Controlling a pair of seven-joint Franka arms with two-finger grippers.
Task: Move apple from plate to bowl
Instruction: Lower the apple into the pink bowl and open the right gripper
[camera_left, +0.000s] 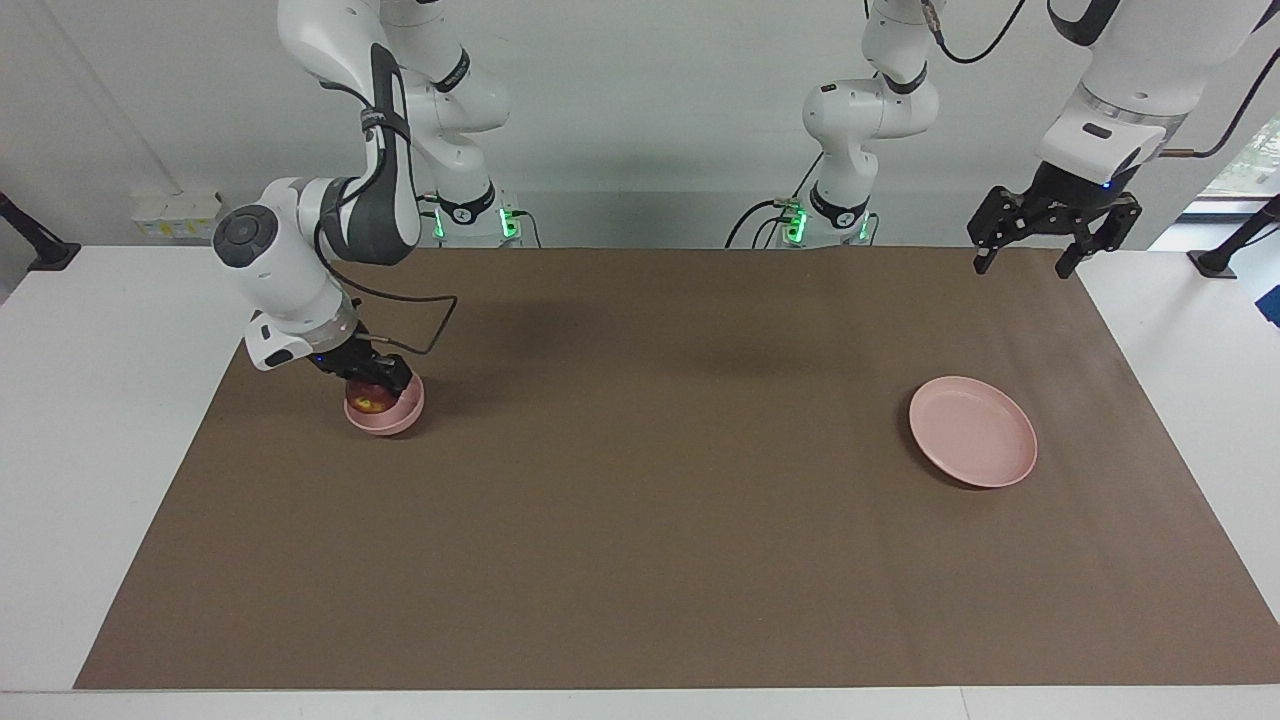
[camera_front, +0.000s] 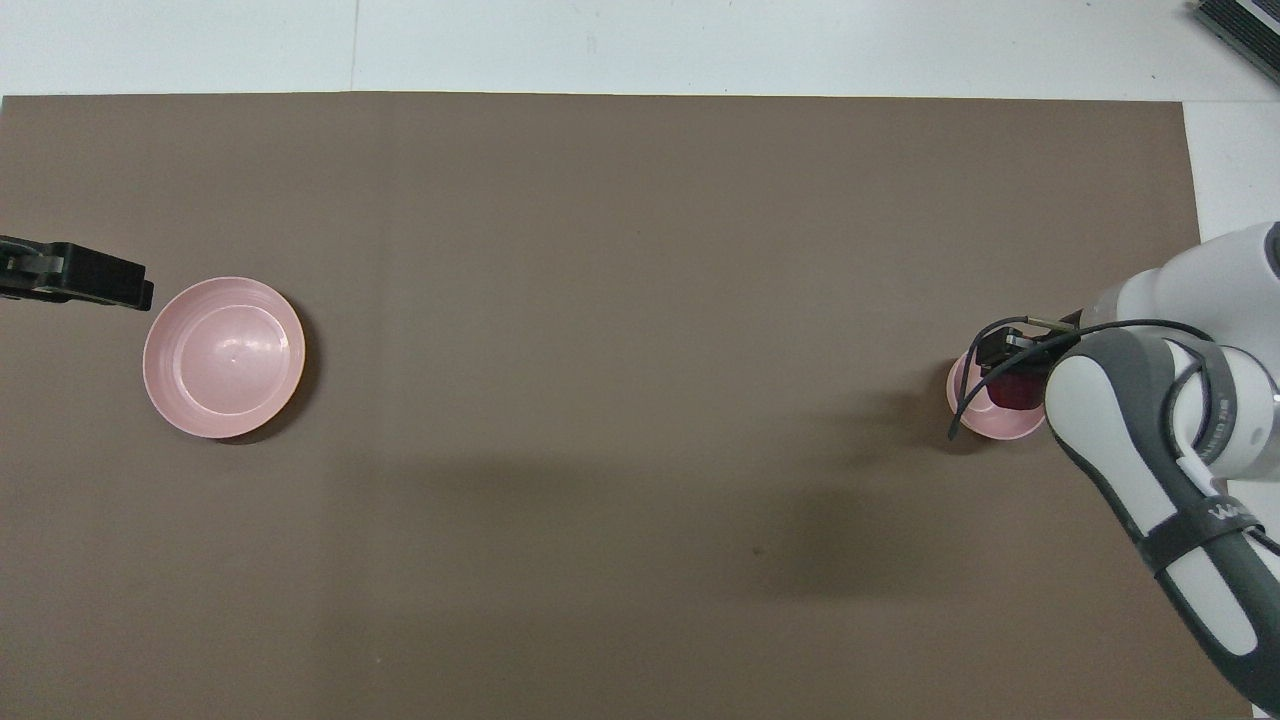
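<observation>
The dark red apple is held just above the small deep pink bowl toward the right arm's end of the mat. My right gripper is still above the bowl and is shut on the apple. In the overhead view the apple shows over the bowl in the right gripper. The wide pink plate lies bare toward the left arm's end and also shows in the overhead view. My left gripper is open and empty, raised high beside the plate.
A brown mat covers most of the white table. Nothing else lies on the mat between the bowl and the plate.
</observation>
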